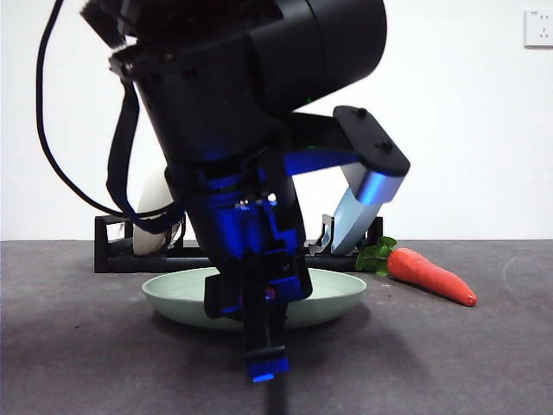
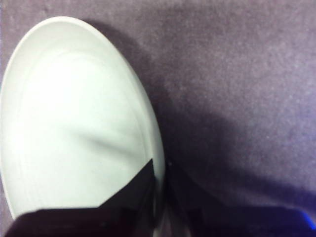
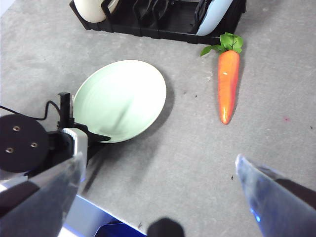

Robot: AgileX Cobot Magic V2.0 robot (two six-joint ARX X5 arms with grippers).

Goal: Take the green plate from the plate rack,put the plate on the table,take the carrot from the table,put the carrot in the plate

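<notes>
The green plate (image 1: pixel 328 294) lies flat on the table (image 1: pixel 467 363) in front of the plate rack (image 1: pixel 111 252). My left gripper (image 1: pixel 263 350) comes down from above and is shut on the plate's near rim. The left wrist view shows its jaws (image 2: pixel 160 192) pinching the rim of the plate (image 2: pixel 74 123). The carrot (image 1: pixel 429 275) lies on the table right of the plate, leaves toward the rack. In the right wrist view my right gripper (image 3: pixel 159 160) is open and empty, above the table, near the plate (image 3: pixel 123 96) and the carrot (image 3: pixel 228 84).
The rack (image 3: pixel 163 19) holds a cream-white plate (image 1: pixel 154 216) at its left end and a blue plate (image 1: pixel 356 214) at its right end. The left arm (image 3: pixel 29 143) stands at the plate's near side. A wall socket (image 1: pixel 538 28) is at the far right.
</notes>
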